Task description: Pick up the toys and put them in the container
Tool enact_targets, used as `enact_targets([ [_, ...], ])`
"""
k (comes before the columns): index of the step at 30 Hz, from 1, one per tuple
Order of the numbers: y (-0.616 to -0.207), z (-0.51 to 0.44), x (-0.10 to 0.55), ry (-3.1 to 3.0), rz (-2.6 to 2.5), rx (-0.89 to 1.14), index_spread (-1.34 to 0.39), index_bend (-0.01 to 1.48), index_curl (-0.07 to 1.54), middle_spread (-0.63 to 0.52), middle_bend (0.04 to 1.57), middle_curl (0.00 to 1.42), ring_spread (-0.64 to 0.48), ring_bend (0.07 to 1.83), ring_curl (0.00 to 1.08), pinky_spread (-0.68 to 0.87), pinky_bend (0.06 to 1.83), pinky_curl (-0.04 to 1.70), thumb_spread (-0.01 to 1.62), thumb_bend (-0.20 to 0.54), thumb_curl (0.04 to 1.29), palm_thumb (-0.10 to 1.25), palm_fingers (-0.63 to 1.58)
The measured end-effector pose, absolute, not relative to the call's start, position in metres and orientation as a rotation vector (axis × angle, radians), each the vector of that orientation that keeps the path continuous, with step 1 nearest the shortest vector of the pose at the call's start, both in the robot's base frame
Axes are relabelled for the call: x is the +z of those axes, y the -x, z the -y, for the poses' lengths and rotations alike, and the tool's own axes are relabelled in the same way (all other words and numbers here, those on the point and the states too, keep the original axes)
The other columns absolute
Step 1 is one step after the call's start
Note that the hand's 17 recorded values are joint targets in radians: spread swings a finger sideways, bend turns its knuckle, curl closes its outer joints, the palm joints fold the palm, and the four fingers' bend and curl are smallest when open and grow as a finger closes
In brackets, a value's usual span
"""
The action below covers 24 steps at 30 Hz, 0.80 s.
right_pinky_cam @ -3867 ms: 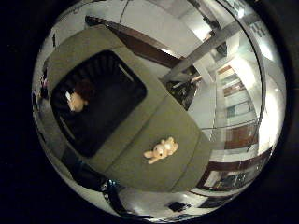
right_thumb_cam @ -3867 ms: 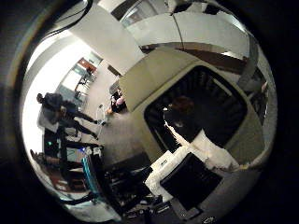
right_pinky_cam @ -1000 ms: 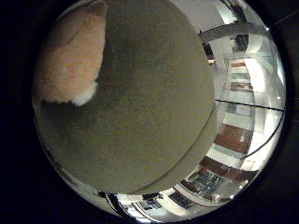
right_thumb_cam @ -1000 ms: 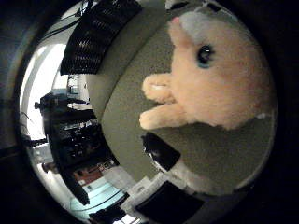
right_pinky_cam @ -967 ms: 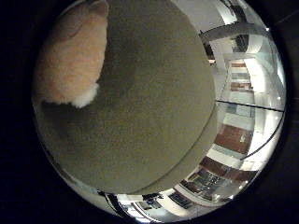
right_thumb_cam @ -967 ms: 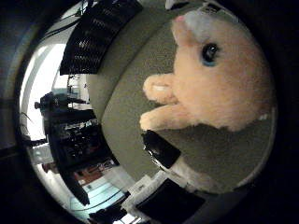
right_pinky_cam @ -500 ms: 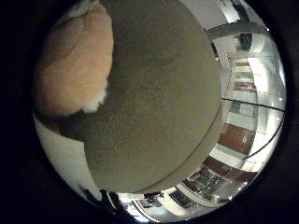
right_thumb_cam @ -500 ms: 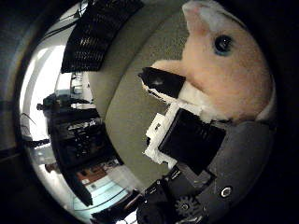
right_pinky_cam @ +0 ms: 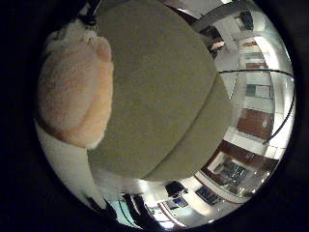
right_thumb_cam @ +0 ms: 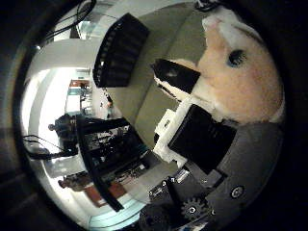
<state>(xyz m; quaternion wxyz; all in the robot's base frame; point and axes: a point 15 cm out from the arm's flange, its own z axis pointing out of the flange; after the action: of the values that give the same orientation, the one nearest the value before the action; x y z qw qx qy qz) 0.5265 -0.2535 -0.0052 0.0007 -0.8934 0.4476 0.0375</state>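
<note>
A peach plush toy with a blue eye and a white muzzle fills the space against my palm. My hand is curled round it, and one black-tipped finger presses across its front. The toy's rounded back also bulges close beside the palm in the little finger side view. Below lies the olive table. The black slatted container stands on that table, away from the hand; its inside is hidden.
The table's rounded edge drops off to a shiny floor. Beyond the table on the container's side stands a dark rack of equipment.
The fingers have closed round the plush toy, which lay free on the table earlier. The table now looks farther from the palm, and the toy stays against it.
</note>
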Motion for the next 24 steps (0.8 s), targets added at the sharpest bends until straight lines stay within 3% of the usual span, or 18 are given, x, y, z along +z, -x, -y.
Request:
enact_targets([
  [8, -0.505, 0.179, 0.079, 2.852, -1.280, 0.056, -0.20, 1.19, 0.81, -0.11, 1.34, 0.74, -0.22, 1.34, 0.76, -0.17, 1.53, 0.61, 1.19, -0.012, 0.50, 0.94, 1.12],
  [16, -0.492, 0.046, 0.145, 2.847, -1.103, -0.032, -0.19, 1.20, 0.80, -0.11, 1.35, 0.74, -0.23, 1.32, 0.79, -0.17, 1.49, 0.67, 1.17, -0.010, 0.54, 0.96, 1.12],
  [24, -0.461, -0.081, 0.159, 2.842, -0.992, -0.002, -0.19, 1.21, 0.78, -0.11, 1.35, 0.73, -0.23, 1.31, 0.80, -0.18, 1.47, 0.72, 1.15, -0.014, 0.56, 0.98, 1.12],
])
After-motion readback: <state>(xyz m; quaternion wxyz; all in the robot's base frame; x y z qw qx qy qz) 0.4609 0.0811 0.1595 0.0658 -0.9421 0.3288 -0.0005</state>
